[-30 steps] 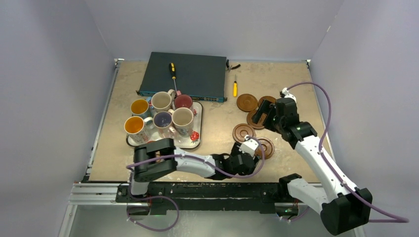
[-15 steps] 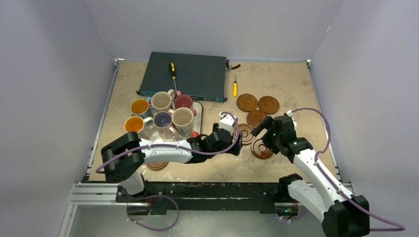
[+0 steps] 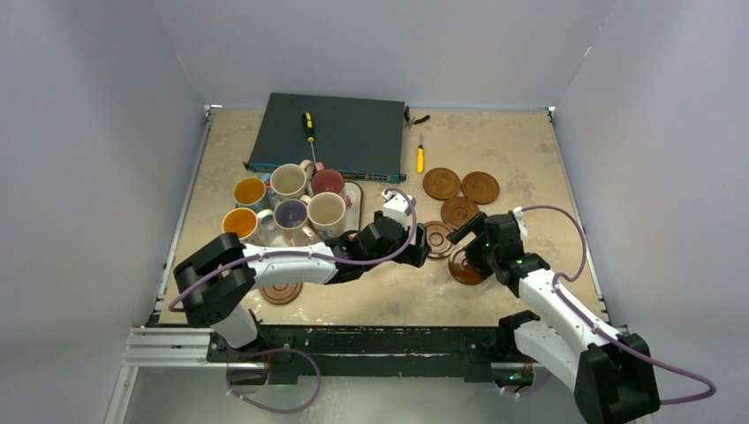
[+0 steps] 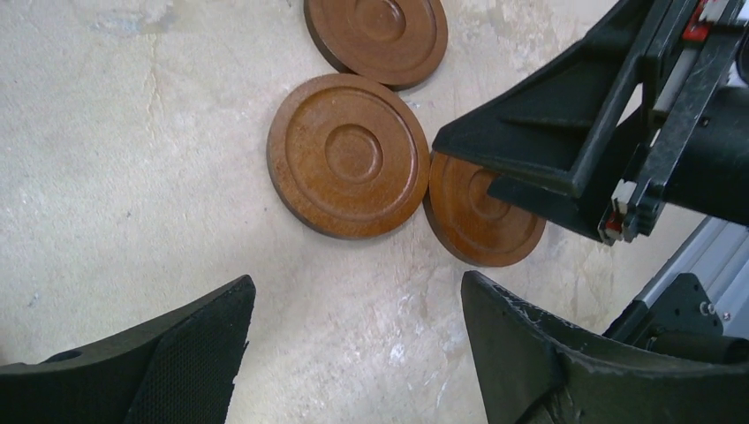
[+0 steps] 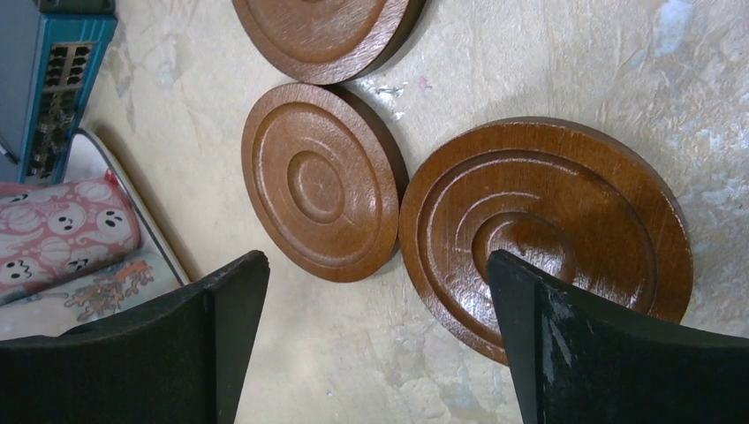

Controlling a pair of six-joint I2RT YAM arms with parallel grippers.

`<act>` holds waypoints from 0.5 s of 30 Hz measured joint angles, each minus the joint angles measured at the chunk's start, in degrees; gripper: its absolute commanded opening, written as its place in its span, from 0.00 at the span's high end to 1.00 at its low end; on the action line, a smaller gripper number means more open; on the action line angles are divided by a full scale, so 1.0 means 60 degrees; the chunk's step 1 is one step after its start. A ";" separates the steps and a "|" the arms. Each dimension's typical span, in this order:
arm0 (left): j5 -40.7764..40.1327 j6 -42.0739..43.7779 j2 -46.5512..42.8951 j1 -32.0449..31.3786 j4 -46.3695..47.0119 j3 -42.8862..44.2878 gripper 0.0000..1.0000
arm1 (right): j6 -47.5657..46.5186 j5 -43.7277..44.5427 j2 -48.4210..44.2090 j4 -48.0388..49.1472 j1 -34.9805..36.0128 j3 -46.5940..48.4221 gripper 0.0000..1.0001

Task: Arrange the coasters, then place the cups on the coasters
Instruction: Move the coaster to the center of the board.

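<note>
Several round brown coasters lie right of centre: two at the back (image 3: 441, 183) (image 3: 480, 186), one behind the grippers (image 3: 458, 210), one (image 3: 439, 233) (image 4: 349, 155) beside my left gripper (image 3: 422, 251) (image 4: 358, 283), and one (image 3: 460, 269) (image 5: 548, 230) under my right gripper (image 3: 465, 250) (image 5: 378, 258). Another coaster (image 3: 281, 292) lies front left under the left arm. Both grippers are open with nothing between their fingers. The left one hovers over bare table just short of its coaster. Several cups (image 3: 326, 210) stand on and beside the tray (image 3: 352, 240).
A dark blue network switch (image 3: 340, 132) lies at the back with a yellow-handled screwdriver (image 3: 308, 126) on it. A small yellow tool (image 3: 419, 159) lies beside it. The two grippers are close together over the coasters, and the right gripper (image 4: 574, 150) shows in the left wrist view.
The left arm swung from the front edge up to the middle coaster and its jaws widened. The right gripper came down from the back coasters to the nearest one.
</note>
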 measured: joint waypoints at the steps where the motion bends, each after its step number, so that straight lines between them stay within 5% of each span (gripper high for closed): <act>1: 0.0084 -0.0004 0.0022 0.0102 0.0117 0.0000 0.17 | 0.0047 0.0022 0.0091 0.0087 0.0000 -0.0025 0.04; 15: 0.1027 -0.0277 0.1818 0.0900 0.0980 0.0648 0.19 | 0.0455 0.0933 0.0645 0.0973 0.0000 -0.0310 0.05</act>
